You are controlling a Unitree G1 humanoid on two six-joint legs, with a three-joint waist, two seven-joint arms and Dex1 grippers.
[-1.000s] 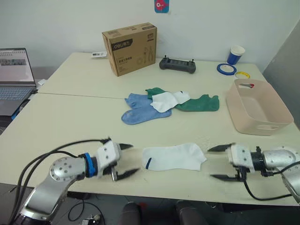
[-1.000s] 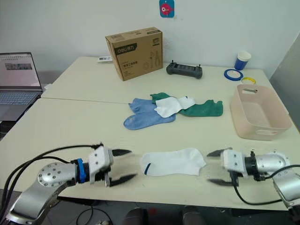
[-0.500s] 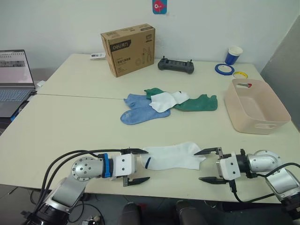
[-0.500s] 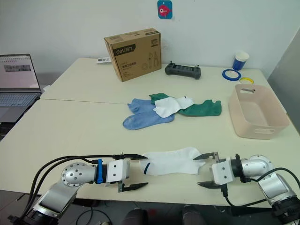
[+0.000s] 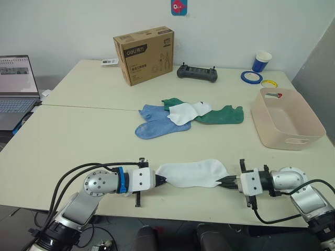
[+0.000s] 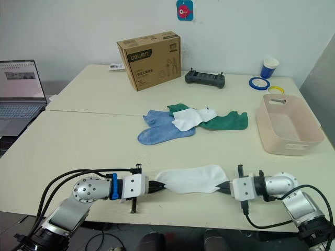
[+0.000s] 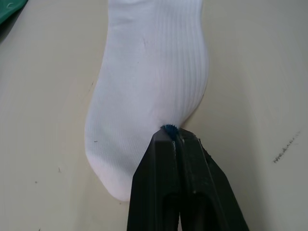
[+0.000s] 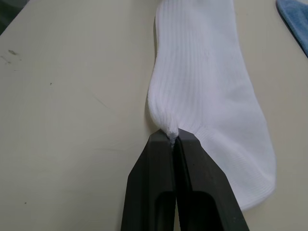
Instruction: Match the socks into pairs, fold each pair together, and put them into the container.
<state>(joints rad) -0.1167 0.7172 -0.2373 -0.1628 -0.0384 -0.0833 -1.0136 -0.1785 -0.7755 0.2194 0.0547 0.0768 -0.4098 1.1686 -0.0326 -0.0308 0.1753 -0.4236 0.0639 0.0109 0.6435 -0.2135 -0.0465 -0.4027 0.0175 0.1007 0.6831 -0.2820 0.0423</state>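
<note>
Socks and bin on table
White sock (image 5: 191, 174) pinched at both ends; other socks (image 5: 178, 116) piled mid-table; pink bin (image 5: 285, 125) upright, right.

A ribbed white cloth sock (image 5: 191, 174) lies soft and matt on the smooth, pale, lightly speckled worktop (image 5: 68, 136), pinched at each end by matt black plastic fingers (image 7: 179, 187) of the left gripper (image 5: 160, 180) and right gripper (image 5: 226, 182). Farther off, blue socks (image 5: 155, 121) and green socks (image 5: 222, 115) show the same dull knit. The pink container (image 5: 285, 124) at far right looks like smooth plastic with a faint sheen; the brown box (image 5: 144, 55) is matt printed cardboard.
</note>
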